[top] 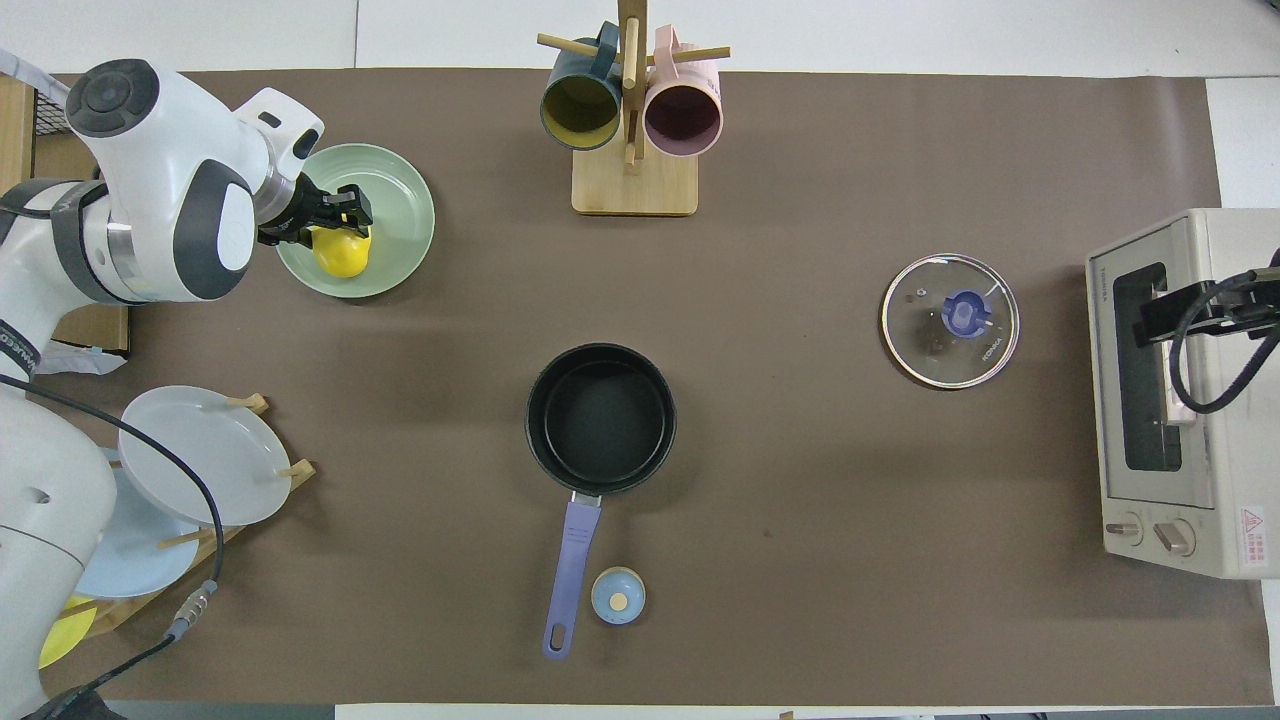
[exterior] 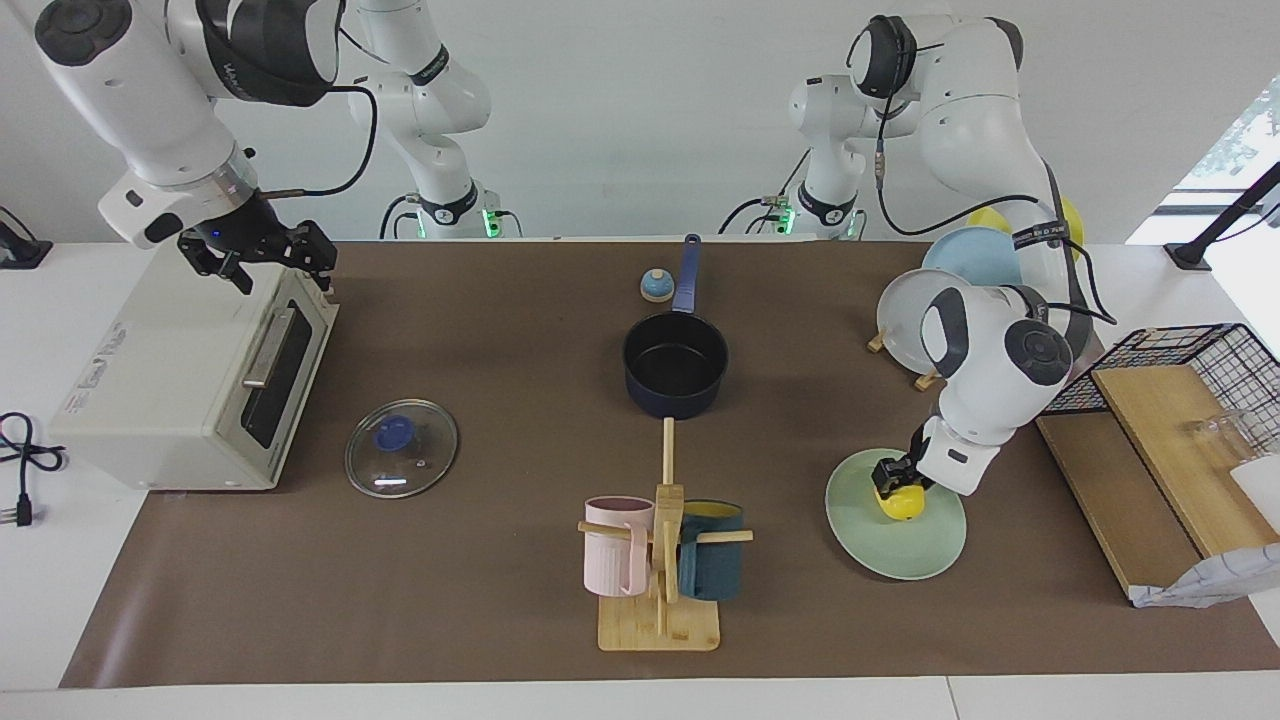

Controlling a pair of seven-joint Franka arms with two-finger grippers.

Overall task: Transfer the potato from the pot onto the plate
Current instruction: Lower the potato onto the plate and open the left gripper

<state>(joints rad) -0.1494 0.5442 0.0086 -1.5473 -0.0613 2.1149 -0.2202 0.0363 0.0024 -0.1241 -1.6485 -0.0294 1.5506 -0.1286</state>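
The yellow potato [exterior: 900, 502] [top: 343, 252] sits low on the mint-green plate [exterior: 889, 545] [top: 400, 210], with my left gripper [exterior: 893, 478] [top: 333, 212] shut on it from above. The navy pot [exterior: 675, 367] [top: 601, 418] stands empty at the table's middle, its blue handle pointing toward the robots. My right gripper [exterior: 262, 255] hangs open over the toaster oven's top edge; in the overhead view only part of the right gripper [top: 1205, 312] shows, over the oven.
A white toaster oven [exterior: 190, 370] and a glass lid [exterior: 401, 447] lie toward the right arm's end. A mug rack [exterior: 660, 560] stands farther from the robots than the pot. A plate rack [top: 190, 470] and wire basket [exterior: 1170, 370] flank the left arm. A small bell [top: 618, 595] sits beside the pot handle.
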